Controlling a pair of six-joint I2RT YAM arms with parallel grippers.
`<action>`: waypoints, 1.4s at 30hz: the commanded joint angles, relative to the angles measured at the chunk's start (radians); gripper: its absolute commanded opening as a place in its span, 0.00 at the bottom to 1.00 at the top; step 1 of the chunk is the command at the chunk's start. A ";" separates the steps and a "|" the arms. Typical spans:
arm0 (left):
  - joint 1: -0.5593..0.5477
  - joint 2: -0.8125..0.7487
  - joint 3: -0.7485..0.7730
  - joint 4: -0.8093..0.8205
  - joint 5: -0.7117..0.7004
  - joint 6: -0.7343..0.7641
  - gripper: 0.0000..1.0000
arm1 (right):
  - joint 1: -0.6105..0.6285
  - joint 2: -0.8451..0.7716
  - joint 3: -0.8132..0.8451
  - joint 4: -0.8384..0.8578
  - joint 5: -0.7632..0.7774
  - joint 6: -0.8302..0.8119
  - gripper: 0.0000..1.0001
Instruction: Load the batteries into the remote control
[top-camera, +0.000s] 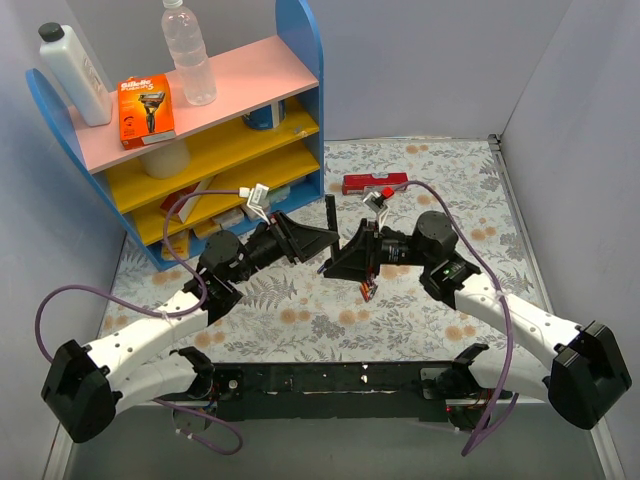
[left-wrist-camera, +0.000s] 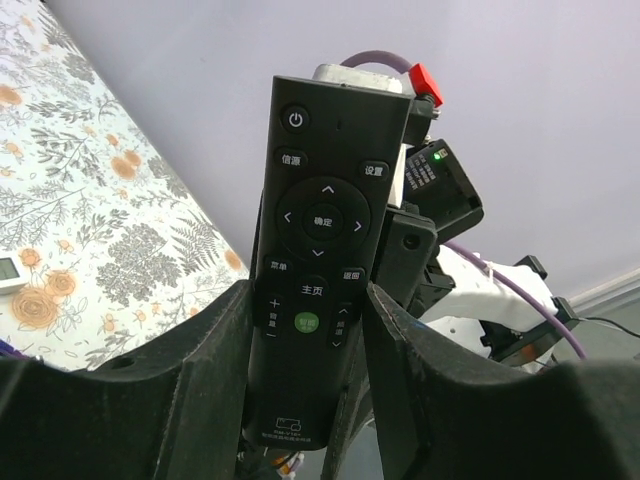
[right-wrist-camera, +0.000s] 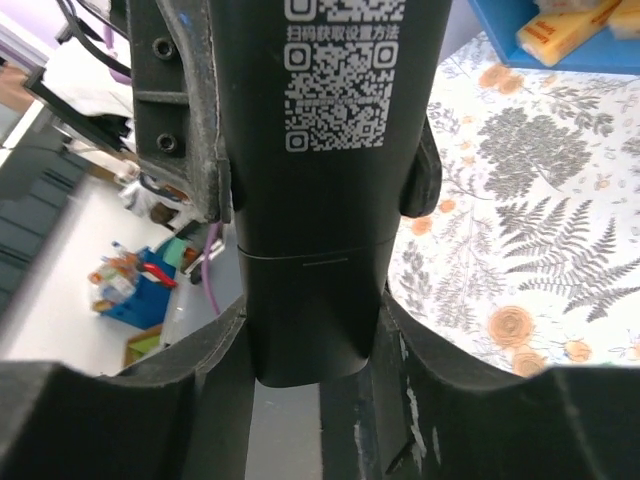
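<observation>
Both L gripper & R gripper pinch remote btwn their fingers

I find the remote control, black and slim, upright above the tabletop, clamped between the left gripper and the right gripper. Its button face is toward the left wrist. Its back carries a white QR code, and the rear cover is in place. The tiny reddish and dark pieces beneath are wiring on the right gripper; detail unclear.
</observation>
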 joint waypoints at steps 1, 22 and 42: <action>0.002 -0.060 0.019 -0.048 -0.033 0.040 0.36 | 0.015 0.008 0.093 -0.112 0.046 -0.150 0.12; 0.007 -0.073 0.224 -0.769 -0.518 0.139 0.98 | 0.284 0.201 0.400 -0.772 0.833 -0.453 0.01; 0.007 0.025 0.189 -0.629 -0.454 0.099 0.85 | 0.314 0.210 0.380 -0.732 0.838 -0.497 0.01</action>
